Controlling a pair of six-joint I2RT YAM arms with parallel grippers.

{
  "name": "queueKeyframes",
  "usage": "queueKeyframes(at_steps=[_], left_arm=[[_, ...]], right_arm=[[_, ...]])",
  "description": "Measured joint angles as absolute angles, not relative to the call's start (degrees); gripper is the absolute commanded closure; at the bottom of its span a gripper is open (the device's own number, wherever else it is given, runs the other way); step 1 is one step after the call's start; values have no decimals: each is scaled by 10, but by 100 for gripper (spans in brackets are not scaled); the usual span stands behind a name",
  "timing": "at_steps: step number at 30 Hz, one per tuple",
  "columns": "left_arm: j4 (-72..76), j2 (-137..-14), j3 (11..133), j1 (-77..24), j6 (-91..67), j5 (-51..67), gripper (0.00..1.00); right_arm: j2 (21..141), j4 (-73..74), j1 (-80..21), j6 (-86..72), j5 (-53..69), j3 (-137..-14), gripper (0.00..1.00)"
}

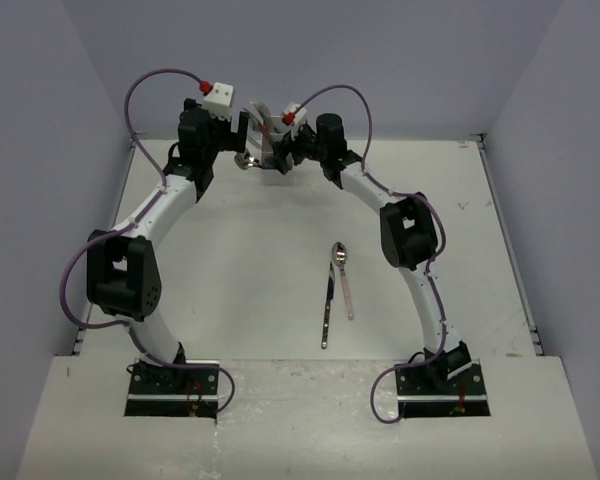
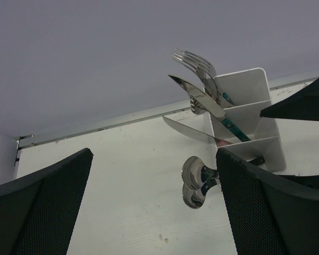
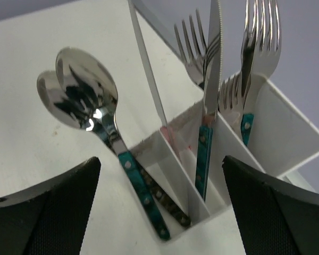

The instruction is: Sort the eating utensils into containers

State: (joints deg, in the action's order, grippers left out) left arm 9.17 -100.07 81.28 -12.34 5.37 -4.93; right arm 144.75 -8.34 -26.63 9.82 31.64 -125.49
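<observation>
White table (image 1: 230, 260) between pale grey walls (image 1: 310, 60), spoon (image 1: 345, 285) and knife (image 1: 328, 310) loose mid-table

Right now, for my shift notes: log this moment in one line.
holder: spoons, knives, forks slotted separately | table: pink-handled spoon, dark-handled utensil loose | left tool: open, empty | right tool: open, empty at holder
</observation>
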Motion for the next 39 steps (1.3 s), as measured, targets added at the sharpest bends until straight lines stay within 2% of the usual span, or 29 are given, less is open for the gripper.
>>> queueKeyframes(at_steps=[6,12,17,21,26,34,39], left_arm=[[92,-1001,813,-123,56,-49,0],[90,-996,811,-123,48,-50,0],[82,-965,784,-123,26,-51,0],[81,-936,748,-123,3,-50,0],[74,-929,728,-123,-25,-48,0],[49,-919,721,-123,-39,-59,0],[44,-902,713,-123,-39,-65,0]], right_arm=[[1341,-99,-267,97,284,-1122,1],[1178,-61,-267,69,219,-1030,1],[941,-24,-269,3,123,-825,1],[841,46,-270,-31,85,-693,1],[841,176,-281,-68,65,-588,1],[893,265,-333,-151,51,-571,1],[934,283,-337,-186,29,-566,13]])
